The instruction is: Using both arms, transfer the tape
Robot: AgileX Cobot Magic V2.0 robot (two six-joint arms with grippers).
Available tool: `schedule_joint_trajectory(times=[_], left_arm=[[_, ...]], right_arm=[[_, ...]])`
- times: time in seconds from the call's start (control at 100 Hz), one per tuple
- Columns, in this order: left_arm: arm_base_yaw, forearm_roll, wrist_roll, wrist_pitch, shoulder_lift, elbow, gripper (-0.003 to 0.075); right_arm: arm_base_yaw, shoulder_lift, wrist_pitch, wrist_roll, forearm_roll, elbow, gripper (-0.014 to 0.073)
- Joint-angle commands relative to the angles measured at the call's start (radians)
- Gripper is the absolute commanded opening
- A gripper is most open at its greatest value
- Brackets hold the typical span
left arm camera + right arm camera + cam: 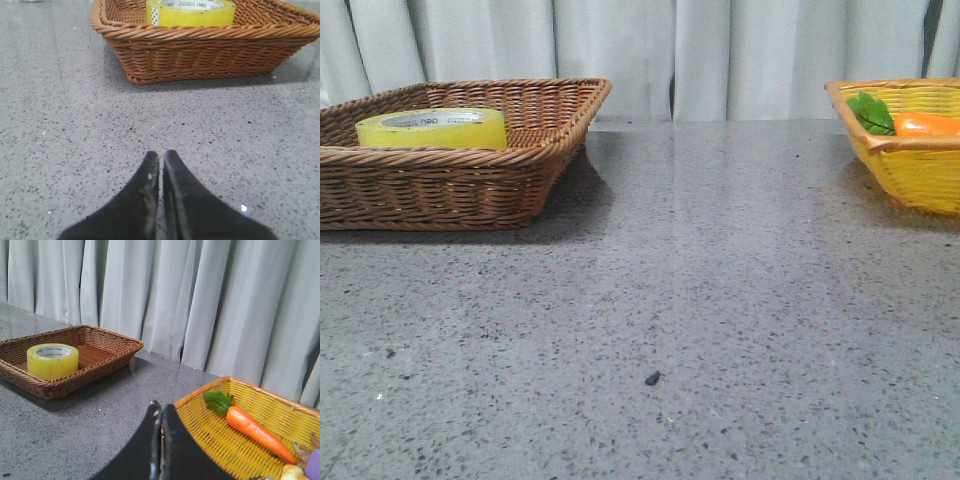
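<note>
only right wrist view shows carrot [257, 428] whole

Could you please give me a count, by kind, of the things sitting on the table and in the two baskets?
Baskets: 2, brown wicker and yellow
Tape rolls: 1, yellow, in the brown basket
Carrots: 1, orange, in the yellow basket
Other items at the yellow basket's corner: cut off, cannot count
Total: more than 4
</note>
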State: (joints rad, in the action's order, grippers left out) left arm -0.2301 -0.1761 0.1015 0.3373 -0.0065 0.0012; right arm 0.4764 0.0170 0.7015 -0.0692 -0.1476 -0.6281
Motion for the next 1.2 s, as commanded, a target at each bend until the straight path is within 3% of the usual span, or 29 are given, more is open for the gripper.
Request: schedule_joint_trajectory(times=[0.0, 0.1, 0.22, 0.34, 0.42, 0.52, 0.6, 0.69, 0.89, 1.19], left_arm=[[-0.005, -0.015, -0.011, -0.045, -0.028, 0.011, -0.0021], [-0.005, -0.015, -0.011, -0.045, -0.028, 0.011, -0.0021], [-0.005, -0.015, -0.011, -0.045, -0.028, 0.011, -0.0021], [-0.005, -0.015, -0.011, -0.045, -0.028, 0.011, -0.0021], [-0.005, -0.015, -0.011, -0.045, -0.028, 0.011, -0.0021], [-0.005, -0.015, -0.011, -0.045, -0.028, 0.011, -0.0021], [-0.005, -0.015, -0.011, -0.045, -0.028, 0.011, -0.0021], [-0.005, -0.015, -0.011, -0.045, -0.028, 0.011, -0.0021], [-0.005, -0.015, -0.011, -0.045, -0.028, 0.011, -0.0021], [-0.005, -0.015, -0.011, -0.045, -0.028, 0.011, -0.0021]], right_arm=[[-0.027, 0.003, -0.08, -0.002, -0.022, 0.004, -0.0067], [-0.109, 0.003, -0.116, -0.002, -0.029, 0.07, -0.0067], [-0.242, 0.003, -0.256, -0.002, -0.018, 0.212, -0.0067], [-0.353, 0.003, -0.504, -0.002, 0.053, 0.399, -0.0067], [-0.389, 0.003, -0.683, -0.002, 0.061, 0.551, -0.0067], [-0.403, 0.003, -0.805, -0.002, 0.061, 0.665, -0.0067], [-0.403, 0.007, -0.658, -0.002, 0.061, 0.647, -0.0067], [-0.403, 0.007, -0.624, -0.002, 0.061, 0.66, -0.0067], [-0.403, 0.013, -0.371, -0.002, 0.061, 0.66, -0.0067], [-0.403, 0.013, -0.385, -0.002, 0.061, 0.658, -0.0067]])
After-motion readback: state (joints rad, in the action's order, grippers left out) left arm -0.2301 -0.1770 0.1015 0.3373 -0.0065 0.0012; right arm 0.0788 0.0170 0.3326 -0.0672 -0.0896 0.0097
